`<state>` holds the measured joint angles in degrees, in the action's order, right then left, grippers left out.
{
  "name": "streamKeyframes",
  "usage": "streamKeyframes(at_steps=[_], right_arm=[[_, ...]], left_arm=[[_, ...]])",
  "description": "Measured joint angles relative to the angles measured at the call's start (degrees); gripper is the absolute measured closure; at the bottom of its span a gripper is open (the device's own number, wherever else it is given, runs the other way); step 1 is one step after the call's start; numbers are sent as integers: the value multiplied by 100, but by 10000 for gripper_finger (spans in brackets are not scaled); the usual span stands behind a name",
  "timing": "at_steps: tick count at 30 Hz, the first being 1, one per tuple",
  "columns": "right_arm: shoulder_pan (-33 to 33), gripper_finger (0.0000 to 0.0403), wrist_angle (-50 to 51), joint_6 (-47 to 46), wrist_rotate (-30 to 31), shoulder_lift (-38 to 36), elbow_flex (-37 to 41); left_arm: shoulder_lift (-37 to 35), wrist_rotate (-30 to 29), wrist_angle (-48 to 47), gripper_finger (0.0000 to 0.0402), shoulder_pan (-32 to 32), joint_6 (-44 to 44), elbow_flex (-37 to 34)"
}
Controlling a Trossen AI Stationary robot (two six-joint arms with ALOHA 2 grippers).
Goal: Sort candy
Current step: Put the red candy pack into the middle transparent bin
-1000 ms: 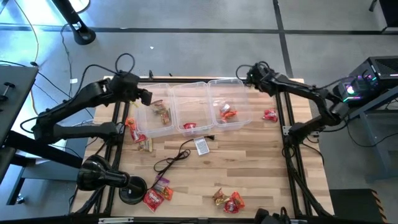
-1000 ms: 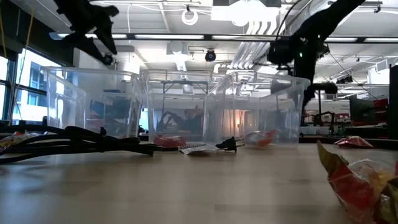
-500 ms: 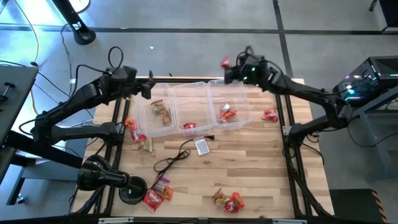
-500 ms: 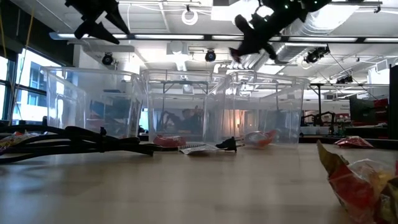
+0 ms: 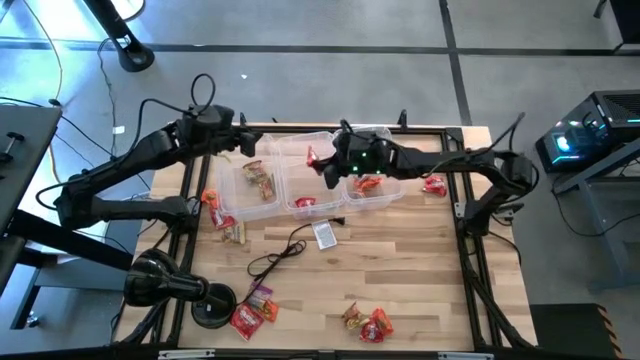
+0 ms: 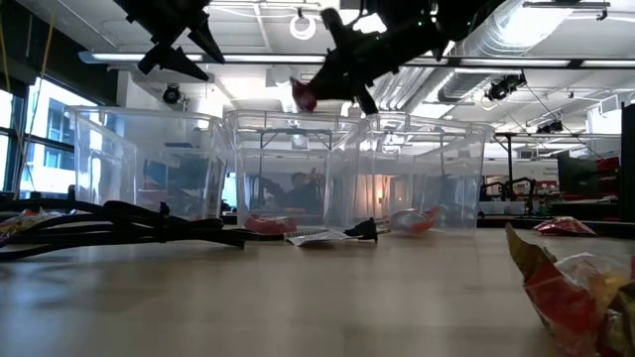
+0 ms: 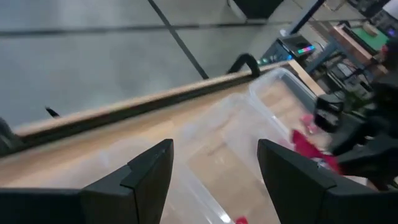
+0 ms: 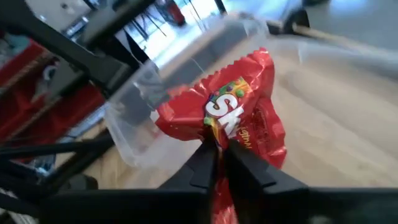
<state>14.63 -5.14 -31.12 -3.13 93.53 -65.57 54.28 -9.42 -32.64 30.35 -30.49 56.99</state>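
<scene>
Three clear bins stand in a row at the table's far side: left (image 5: 255,182), middle (image 5: 303,180), right (image 5: 372,172), each with candy on its floor. My right gripper (image 5: 322,163) hangs above the middle bin, shut on a red candy packet (image 8: 231,115), which the low view shows above the bins' rims (image 6: 303,96). My left gripper (image 5: 250,146) hovers open over the left bin's far rim, its fingers (image 7: 149,174) spread and nothing between them. More candy lies loose on the table (image 5: 433,184) (image 5: 365,322) (image 5: 250,308) (image 5: 215,208). My right gripper pinches the red packet between its two fingers at one crimped end (image 8: 216,142). The fingers reach in from the table's right, slanting a little downward. The rest of the packet sticks out past the fingertips, lifted clear above the middle bin.
A grey tag (image 5: 325,235) with a black cable (image 5: 275,258) lies on the wood near the bins. A black round lamp base (image 5: 160,285) sits at the near left. The black frame rails (image 5: 465,250) run along both table sides.
My right gripper has swung from the table's far right corner toward the left, over the right bin to above the middle bin, carrying the red packet; its wrist has rolled and tipped up nearer level. My left gripper has drifted slightly right above the left bin, still open.
</scene>
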Motion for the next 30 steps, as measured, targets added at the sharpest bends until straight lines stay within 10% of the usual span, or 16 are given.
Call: streamKeyframes(at_steps=[10,17,30], right_arm=[[38,226,1276,1421,-25,-213,-1016],[68,207,5367,3224,342,-213,-2586],[886,206,8698,-549,3203,-1325,-1643]], left_arm=[[87,290,-18,174,-4,-80,0],[85,290,-55,174,0,-22,0],[85,287,-53,174,0,384,0]])
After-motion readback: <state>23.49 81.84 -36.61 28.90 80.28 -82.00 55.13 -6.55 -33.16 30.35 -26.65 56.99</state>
